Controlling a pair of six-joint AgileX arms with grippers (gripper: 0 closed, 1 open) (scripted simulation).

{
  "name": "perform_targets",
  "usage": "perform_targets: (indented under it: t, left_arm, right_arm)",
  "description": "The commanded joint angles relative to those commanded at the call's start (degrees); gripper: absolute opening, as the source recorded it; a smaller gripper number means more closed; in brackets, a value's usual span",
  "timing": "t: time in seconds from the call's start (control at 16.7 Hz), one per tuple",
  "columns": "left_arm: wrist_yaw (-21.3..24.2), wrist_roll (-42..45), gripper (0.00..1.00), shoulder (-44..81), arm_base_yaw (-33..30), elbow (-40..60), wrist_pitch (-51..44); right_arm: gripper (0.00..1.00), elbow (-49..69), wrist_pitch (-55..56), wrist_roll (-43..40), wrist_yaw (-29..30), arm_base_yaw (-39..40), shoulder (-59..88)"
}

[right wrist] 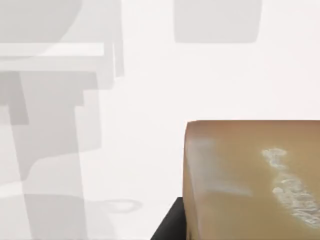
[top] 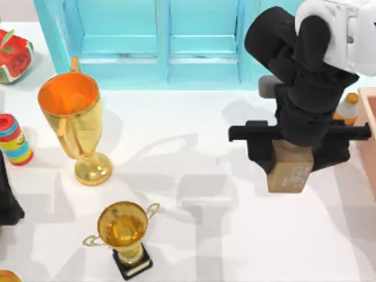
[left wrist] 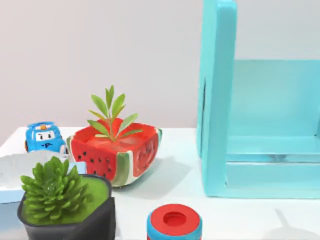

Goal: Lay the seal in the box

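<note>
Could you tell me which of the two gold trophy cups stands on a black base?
The smaller gold trophy cup, nearer the table's front edge, has two thin curled handles and a square black base. The taller gold cup behind it has a round gold foot.

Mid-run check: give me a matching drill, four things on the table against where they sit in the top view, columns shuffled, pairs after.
1. seal
2. box
3. tall gold cup
4. watermelon planter

a. top left corner
b. right edge, partly in view
c. in the right end effector, right of centre
d. left side, in front of the turquoise cabinet

Pairs: 1-c, 2-b, 3-d, 4-a
</note>
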Motion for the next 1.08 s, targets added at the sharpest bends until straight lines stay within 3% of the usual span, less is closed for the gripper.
perform_targets:
  t: [0.3,0.48,1.08]
  left_arm:
    - [0.00,0.00,1.00,0.00,0.00,0.00,0.00]
    - [0.00,0.00,1.00,0.00,0.00,0.00,0.00]
    - [0.00,0.00,1.00,0.00,0.00,0.00,0.00]
  right_arm:
    - [0.00,0.18,-0.07,-0.65,-0.03,-0.62,0.22]
    - [0.00,1.77,-1.78,-5.92,-0.02,-5.83,0.29]
    - [0.00,4.53,-8.34,-44.32,0.54,-44.06,-1.22]
